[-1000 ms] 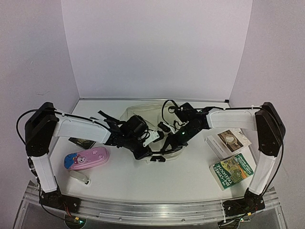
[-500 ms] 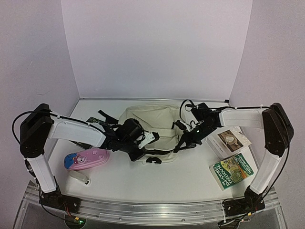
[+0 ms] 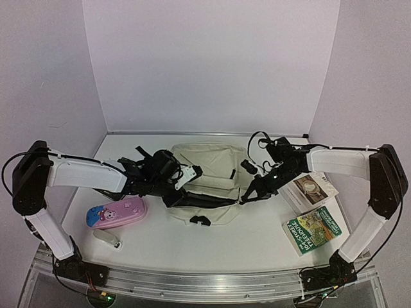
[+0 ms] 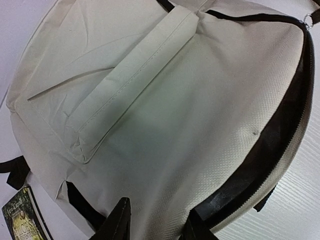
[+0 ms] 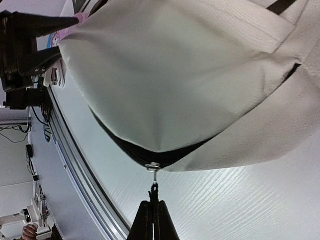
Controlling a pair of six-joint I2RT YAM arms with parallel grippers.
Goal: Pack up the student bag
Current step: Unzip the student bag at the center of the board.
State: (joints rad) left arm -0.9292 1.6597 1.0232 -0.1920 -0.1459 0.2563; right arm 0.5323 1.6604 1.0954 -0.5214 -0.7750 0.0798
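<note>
Cream fabric forms the student bag [image 3: 207, 168], which lies flat on the white tabletop [image 3: 212, 247] between the two arms. Its front pocket faces up and its black zipper edge faces the arm bases. The left fingers [image 3: 168, 196] stand parted at the bag's near left corner. In the left wrist view, fabric beside the zipper band lies in their gap, and contact cannot be confirmed. The right fingers [image 5: 154, 207] are clenched on the metal zipper pull [image 5: 154, 189] at the bag's near right corner. A pink pencil case [image 3: 117, 213] lies left of the bag, and two books [image 3: 313, 229] lie to its right.
</note>
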